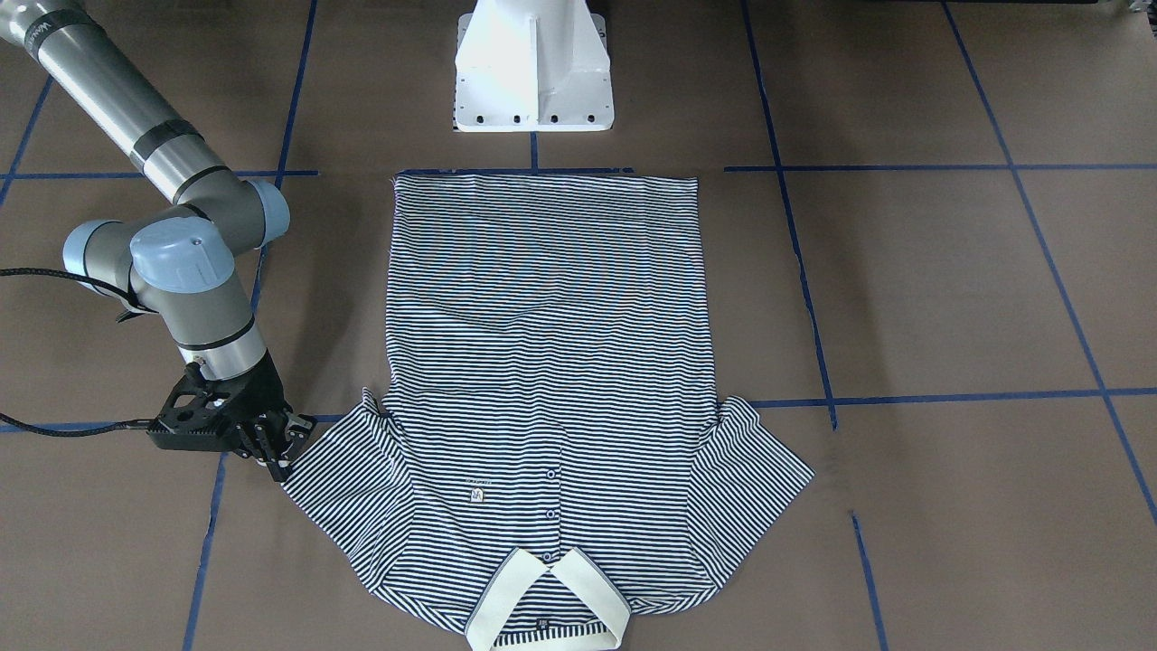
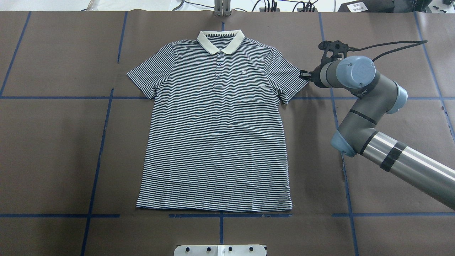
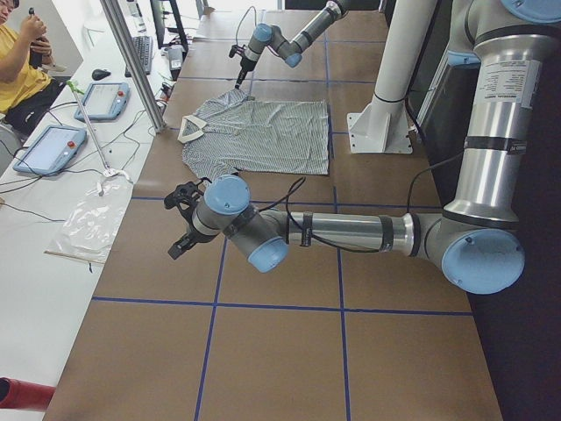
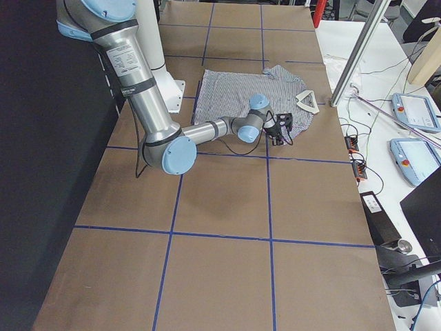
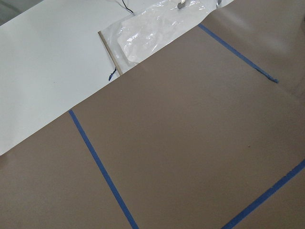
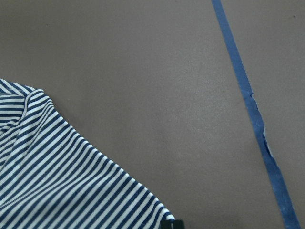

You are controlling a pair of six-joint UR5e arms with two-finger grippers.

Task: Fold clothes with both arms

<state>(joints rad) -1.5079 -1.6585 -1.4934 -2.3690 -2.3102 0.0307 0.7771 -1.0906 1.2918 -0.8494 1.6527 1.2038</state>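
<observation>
I've got the polo shirt sleeve (image 1: 348,470) clenched in my right pincer (image 1: 282,452); next, fold inward.

The light is bright and even, and it seems to come from above. Beside the right arm (image 1: 194,298) there is only a soft, pale shadow on the brown table (image 1: 949,289). The white pedestal (image 1: 533,72) is nearly overexposed. The thin stripes of the polo shirt (image 1: 542,298) make a wavy moiré in the front-facing view. Both wrist views are a little soft.
</observation>
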